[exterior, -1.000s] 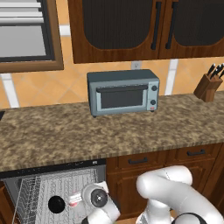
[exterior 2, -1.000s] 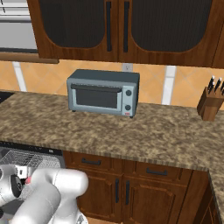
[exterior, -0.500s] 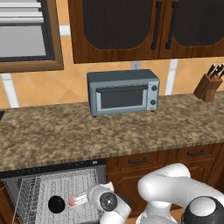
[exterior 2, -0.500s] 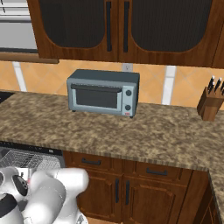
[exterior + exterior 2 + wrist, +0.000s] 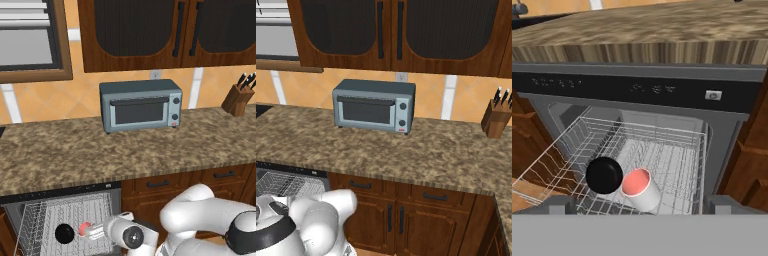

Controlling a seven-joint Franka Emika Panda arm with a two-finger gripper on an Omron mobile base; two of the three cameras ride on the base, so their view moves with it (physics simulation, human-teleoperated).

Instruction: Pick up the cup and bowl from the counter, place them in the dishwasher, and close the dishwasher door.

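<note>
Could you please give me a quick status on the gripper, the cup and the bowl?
Gripper fingers spread wide apart, gripper open. Cup and bowl side by side in the dishwasher rack. Dishwasher open, nothing seen blocking the rack.

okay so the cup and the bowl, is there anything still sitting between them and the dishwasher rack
No. The cup and the bowl already lie side by side in the dishwasher on its white wire rack. Nothing visible stands between them and it.

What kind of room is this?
A home kitchen, rendered rather than real: a grey toaster oven and wooden knife block on a brown speckled counter, and an open dishwasher with a white wire rack.
</note>
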